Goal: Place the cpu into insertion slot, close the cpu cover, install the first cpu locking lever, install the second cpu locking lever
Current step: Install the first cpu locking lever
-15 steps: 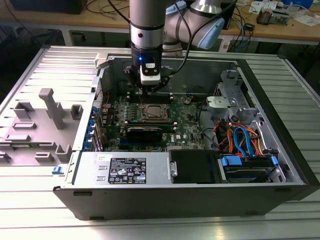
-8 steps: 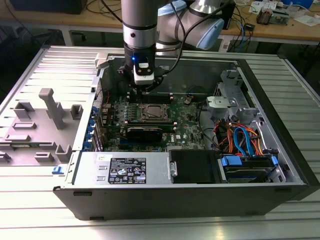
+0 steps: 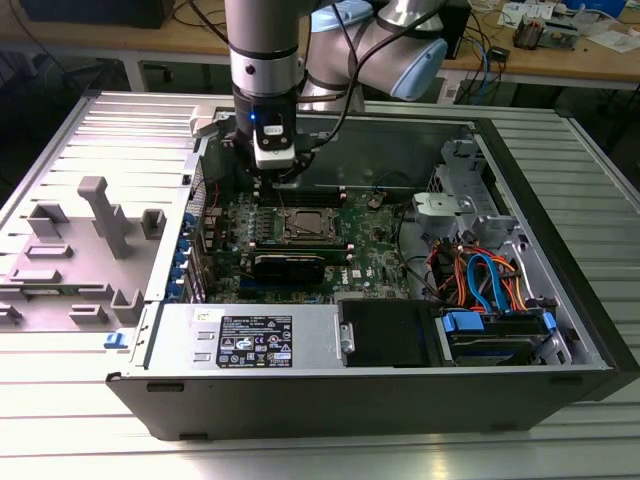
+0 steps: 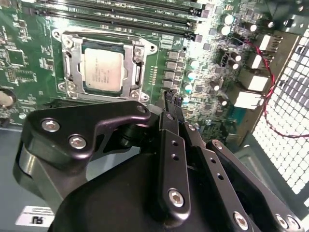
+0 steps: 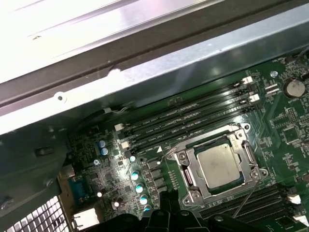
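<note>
**Exterior view.** An open computer case (image 3: 400, 385) lies on the ribbed metal worktop (image 3: 60, 420). The arm (image 3: 265, 50) reaches down into it. The tool (image 3: 275, 178) hangs over the green board, just beside the insertion slot (image 3: 288, 228) on the slot's far side. The cpu (image 3: 307, 226) sits inside the slot. A grey moulded fixture (image 3: 100, 215) stands well apart from the slot, toward the exterior view's left, outside the case.

**Second wrist view.** The black fingers (image 4: 172, 145) run forward and meet at their tips, so the tool (image 4: 170, 96) is pressed together and carries nothing. The tips lie near one corner of the slot, clear of the chip. The cpu (image 4: 102, 67) lies flat in the slot, dull silver top upward. The cpu cover (image 4: 134, 72) is folded down around it, with the chip showing through the window. Long black memory slots (image 4: 120, 14) run along the slot's far edge.

**First wrist view.** The cpu (image 5: 219, 164) is again seated, framed by the cover (image 5: 189, 176). A thin wire lever (image 5: 244, 200) slants away from one corner of the slot (whether it is latched cannot be told).
</note>
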`<move>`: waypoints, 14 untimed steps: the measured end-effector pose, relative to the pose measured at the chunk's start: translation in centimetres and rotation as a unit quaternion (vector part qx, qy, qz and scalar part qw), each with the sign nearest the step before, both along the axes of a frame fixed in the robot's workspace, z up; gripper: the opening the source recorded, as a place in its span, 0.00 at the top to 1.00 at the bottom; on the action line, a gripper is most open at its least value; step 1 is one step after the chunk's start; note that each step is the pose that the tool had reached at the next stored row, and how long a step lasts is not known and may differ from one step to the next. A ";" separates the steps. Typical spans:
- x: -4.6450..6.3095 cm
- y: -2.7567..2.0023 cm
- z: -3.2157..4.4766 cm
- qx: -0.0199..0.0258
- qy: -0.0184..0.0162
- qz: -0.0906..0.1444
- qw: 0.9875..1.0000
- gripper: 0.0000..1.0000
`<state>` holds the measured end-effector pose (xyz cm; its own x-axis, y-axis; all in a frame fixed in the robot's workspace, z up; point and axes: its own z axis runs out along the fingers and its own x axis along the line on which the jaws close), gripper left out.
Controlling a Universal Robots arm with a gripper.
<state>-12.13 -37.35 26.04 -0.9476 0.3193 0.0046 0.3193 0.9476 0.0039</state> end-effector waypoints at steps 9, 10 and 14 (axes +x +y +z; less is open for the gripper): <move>-0.1 0.00 -0.05 0.000 0.000 0.029 1.000 0.89; -0.1 0.00 -0.06 0.000 0.000 0.029 1.000 0.89; -0.1 0.00 -0.05 0.000 0.000 0.029 1.000 0.89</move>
